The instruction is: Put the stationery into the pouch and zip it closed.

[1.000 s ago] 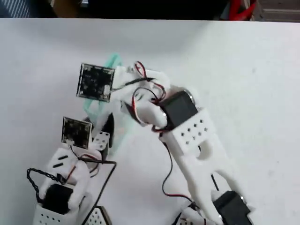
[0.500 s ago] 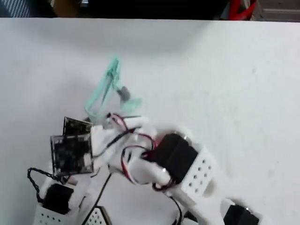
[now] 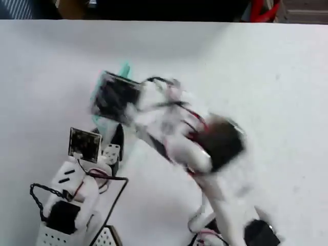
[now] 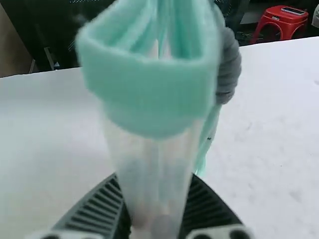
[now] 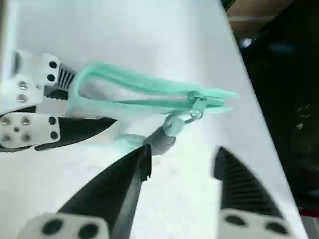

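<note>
**Pouch clamped in the left gripper, right gripper open beside the tag**

In the left wrist view we see the left gripper (image 4: 154, 185) closed on one end of the pouch (image 4: 149, 94). Its two ribbed black fingers (image 4: 107, 206) press the clear plastic body from both sides. The pouch rises away from the jaws and ends in a wide mint-green band. Something pale and pinkish shows through the plastic low down. We cannot tell whether it is stationery or what shape it has. The lowest part of the pouch is cut off at the frame edge.

In the right wrist view the right gripper (image 5: 182, 153) stands with its fingers well apart, holding nothing. The grey tag (image 5: 159, 142) hangs from the zipper pull (image 5: 195, 105), and its end lies at the tip of one black finger. We cannot say whether the two touch. The two green zipper edges stand apart along most of their length and meet near the pull, so the pouch is not zipped.

From the high view the white table (image 3: 266, 77) carries both arms. The right arm and its camera board cover most of the pouch, leaving a green tip and a sliver of green edge. That arm is too indistinct there for us to read its fingers.
</note>
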`<state>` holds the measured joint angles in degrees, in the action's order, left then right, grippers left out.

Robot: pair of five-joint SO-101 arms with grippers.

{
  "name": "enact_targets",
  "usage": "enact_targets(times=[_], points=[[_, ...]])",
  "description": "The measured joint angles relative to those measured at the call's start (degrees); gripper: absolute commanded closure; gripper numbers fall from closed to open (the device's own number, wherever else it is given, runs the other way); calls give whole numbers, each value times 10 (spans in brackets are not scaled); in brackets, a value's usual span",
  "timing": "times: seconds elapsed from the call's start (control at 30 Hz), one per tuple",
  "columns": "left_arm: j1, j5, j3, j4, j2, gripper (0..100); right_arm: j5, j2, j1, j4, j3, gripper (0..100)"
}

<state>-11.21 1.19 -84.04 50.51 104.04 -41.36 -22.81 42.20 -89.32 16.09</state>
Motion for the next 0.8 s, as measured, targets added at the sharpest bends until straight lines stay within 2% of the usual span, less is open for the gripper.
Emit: enact_targets(times=[0.3, 0.53, 0.63, 0.73, 0.8], points=[[0, 0, 0, 0, 0, 977, 45, 23, 17, 31, -25, 728], [0, 0, 0, 0, 0, 977, 52, 24, 29, 113, -120, 735], [3, 1, 0, 0, 0, 977, 49, 25, 30, 164, -165, 815], [3, 1, 0, 0, 0, 977, 49, 25, 11, 218, -196, 987], [3, 1, 0, 0, 0, 977, 48, 25, 2, 243, -201, 961]])
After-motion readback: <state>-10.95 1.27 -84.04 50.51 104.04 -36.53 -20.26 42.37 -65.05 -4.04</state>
